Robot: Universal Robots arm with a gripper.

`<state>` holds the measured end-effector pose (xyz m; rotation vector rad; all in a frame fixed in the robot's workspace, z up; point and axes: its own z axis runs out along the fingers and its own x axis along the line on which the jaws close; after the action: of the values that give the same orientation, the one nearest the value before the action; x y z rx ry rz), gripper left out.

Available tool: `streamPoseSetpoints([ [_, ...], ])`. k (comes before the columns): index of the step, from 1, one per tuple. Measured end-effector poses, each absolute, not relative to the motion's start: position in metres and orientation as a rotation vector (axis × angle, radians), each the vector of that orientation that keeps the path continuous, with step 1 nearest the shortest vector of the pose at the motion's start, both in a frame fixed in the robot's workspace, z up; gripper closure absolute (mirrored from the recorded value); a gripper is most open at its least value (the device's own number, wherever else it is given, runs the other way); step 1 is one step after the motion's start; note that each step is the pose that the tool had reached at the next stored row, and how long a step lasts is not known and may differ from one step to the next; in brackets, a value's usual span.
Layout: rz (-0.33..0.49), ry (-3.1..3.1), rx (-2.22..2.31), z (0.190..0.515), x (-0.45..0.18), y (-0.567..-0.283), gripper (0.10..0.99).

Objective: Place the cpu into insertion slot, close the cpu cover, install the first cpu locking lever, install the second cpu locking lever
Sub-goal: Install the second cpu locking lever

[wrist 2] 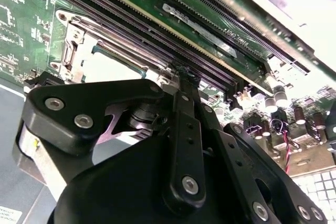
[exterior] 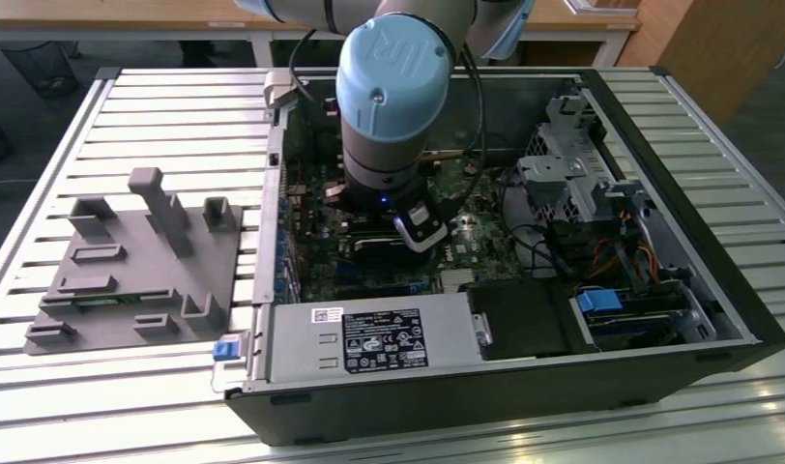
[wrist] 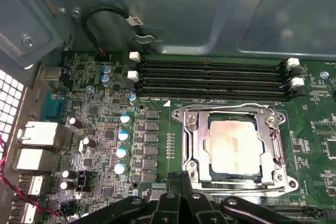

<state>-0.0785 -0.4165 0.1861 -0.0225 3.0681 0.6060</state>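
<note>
Lying open on the slatted surface (exterior: 148, 106), the black computer case (exterior: 496, 396) shows its green motherboard (wrist: 157, 93). Seated in the insertion slot (wrist: 185, 129), the cpu (wrist: 234, 146) shows a dull silvery-tan, smudged top, framed by the closed cpu cover (wrist: 197, 145). Just beside it, the end effector (wrist: 180, 179) is clenched, grasping nothing.

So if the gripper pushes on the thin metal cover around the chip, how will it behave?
The cover is a thin metal frame, so it probably flexes slightly. It lies flat over the chip, so it likely stays put. Its shiny surface may be slippery for the gripper.
</note>
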Motion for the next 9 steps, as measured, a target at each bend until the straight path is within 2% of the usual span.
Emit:
streamPoseSetpoints([
  [9,0.613,3.067,-0.023,0.1872,-0.0785,-0.4167,0.98],
])
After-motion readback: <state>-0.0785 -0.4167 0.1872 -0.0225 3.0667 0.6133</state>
